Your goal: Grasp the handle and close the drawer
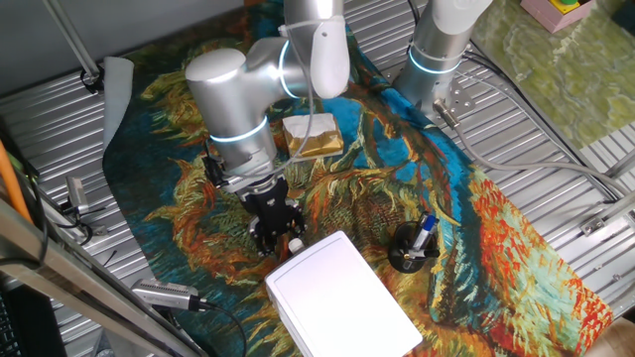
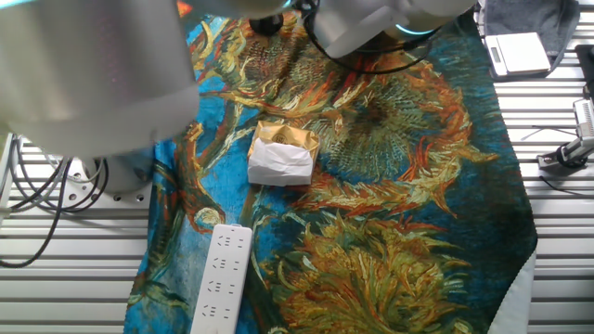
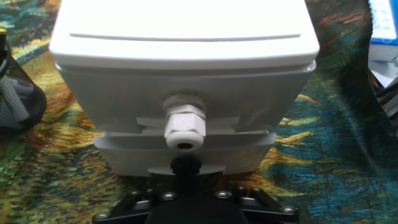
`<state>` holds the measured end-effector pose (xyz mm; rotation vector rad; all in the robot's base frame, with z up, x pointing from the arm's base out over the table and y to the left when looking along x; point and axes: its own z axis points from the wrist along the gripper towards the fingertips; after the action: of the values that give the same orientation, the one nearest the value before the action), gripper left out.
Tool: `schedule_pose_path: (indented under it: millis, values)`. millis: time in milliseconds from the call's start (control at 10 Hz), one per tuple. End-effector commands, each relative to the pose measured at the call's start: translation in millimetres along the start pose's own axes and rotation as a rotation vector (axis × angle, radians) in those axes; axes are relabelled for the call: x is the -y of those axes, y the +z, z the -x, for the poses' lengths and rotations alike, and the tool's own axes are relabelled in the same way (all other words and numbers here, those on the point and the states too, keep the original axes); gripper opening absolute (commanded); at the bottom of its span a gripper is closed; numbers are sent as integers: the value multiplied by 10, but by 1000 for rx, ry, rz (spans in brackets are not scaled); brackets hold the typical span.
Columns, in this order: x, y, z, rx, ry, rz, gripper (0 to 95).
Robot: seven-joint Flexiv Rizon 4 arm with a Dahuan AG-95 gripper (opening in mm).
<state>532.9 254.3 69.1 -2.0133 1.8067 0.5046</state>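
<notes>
Down at the near edge of the white box (image 1: 342, 295), my tool (image 1: 275, 223) hangs low over the patterned cloth (image 1: 397, 188) that covers the surface, its black body pointed straight at the front face of the box. My arm (image 1: 248, 89) folds above it: the silver elbow sits high and to one side, and the wrist drops steeply so that the tool nearly meets the box. From the hand view, the handle (image 3: 184, 123) sits dead centre ahead of me, a small whitish round knob with a dark hole in its end, sticking out from the drawer (image 3: 186, 152). That drawer is the light-grey tray at the bottom of the box, and its front lip stands slightly proud of the body above it. My fingers are only partly visible in the hand view, spread to either side along the bottom edge, so I cannot tell whether they touch the knob. Beside the box stands a black mesh cup (image 1: 412, 248) with pens in it. Farther back on the cloth lies a gold-and-white packet of tissues, well apart from my tool.
</notes>
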Motion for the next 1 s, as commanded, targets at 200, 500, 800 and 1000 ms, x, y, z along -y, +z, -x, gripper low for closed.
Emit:
schedule_pose_path:
  millis: [200, 500, 800, 1000]
  values:
    - [3, 5, -2, 11, -11, -4, 190]
    - [2, 6, -3, 13, -12, -8, 190]
    - [-1, 7, -4, 12, -13, -11, 190]
    - [-5, 10, -5, 15, -14, -12, 190]
